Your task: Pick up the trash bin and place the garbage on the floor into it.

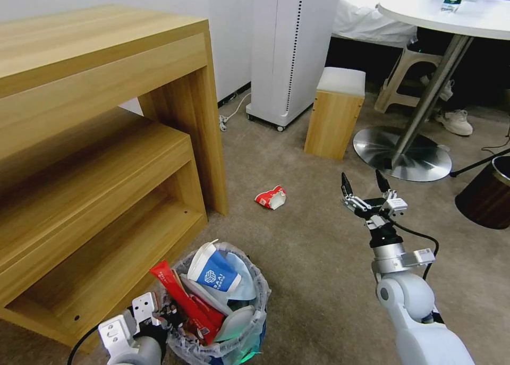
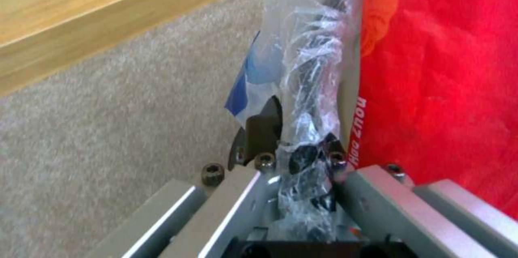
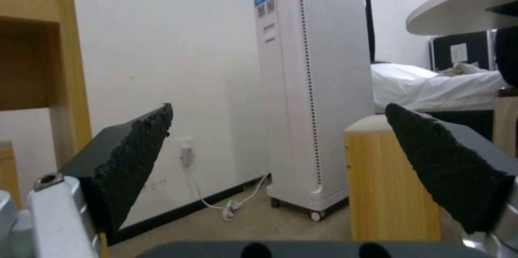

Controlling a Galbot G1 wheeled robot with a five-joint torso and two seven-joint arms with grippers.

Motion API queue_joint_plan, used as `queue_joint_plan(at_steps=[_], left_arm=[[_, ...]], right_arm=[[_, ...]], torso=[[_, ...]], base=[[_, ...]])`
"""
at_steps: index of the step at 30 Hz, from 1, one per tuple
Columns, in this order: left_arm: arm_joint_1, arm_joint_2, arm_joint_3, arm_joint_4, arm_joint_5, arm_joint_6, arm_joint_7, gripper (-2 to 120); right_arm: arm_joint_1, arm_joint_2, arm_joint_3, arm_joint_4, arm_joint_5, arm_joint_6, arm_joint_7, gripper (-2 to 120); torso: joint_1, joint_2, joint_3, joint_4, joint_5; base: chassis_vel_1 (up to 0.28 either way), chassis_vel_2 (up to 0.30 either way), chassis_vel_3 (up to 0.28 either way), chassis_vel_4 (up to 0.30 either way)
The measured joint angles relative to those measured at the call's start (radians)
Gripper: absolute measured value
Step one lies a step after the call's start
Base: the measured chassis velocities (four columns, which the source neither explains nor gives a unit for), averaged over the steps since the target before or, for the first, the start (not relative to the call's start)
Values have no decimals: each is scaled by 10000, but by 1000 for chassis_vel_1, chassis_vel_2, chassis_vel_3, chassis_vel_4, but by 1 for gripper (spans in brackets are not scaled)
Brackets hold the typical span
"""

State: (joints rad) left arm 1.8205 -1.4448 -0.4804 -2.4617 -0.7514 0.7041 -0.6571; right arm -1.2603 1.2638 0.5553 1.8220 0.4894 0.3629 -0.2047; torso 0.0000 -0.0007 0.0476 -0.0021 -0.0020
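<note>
Your left claw [image 1: 159, 314] grips the nearly full trash bin [image 1: 223, 306]; your right claw [image 1: 365, 191], open, hovers near one remaining red-white paper cup [image 1: 271, 197].

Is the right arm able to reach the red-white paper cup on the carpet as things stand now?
Probably yes. The right gripper is open and holds nothing, and bare carpet lies between it and the red-white paper cup. The trash bin stands apart, nearer the robot.
</note>
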Motion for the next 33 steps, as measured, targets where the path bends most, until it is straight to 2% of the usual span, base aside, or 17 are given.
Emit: queue_joint_plan(at_steps=[15, 23, 28, 31, 32, 33], left_arm=[[191, -17, 69, -70, 63, -28, 15, 1], [342, -55, 124, -134, 213, -70, 34, 1], [434, -87, 180, -174, 314, -95, 48, 1], [499, -88, 201, -188, 419, -121, 55, 1], [499, -88, 201, -188, 419, -121, 55, 1], [521, -82, 226, -188, 475, -134, 63, 1]], right_arm=[[-34, 8, -9, 17, -23, 52, -1, 100], [-82, 18, -187, 12, -180, -144, 567, 100], [-25, 13, -349, -2, -221, -819, 1419, 100], [260, 3, -495, -231, -105, -1835, 2218, 100], [260, 3, -495, -231, -105, -1835, 2218, 100], [473, -9, -573, -429, 38, -2413, 2443, 100]], torso=[[1, -1, 3, -1, -3], [3, -2, 6, 2, 2], [1, -1, 0, -1, 0], [1, -1, 0, -2, 0], [1, -1, 0, -2, 0], [1, -1, 1, 0, 0]], base=[[-212, 212, 216, -213], [-161, 150, 146, -143], [0, 0, 0, 0], [0, 0, 0, 0], [0, 0, 0, 0], [0, 0, 0, 0]])
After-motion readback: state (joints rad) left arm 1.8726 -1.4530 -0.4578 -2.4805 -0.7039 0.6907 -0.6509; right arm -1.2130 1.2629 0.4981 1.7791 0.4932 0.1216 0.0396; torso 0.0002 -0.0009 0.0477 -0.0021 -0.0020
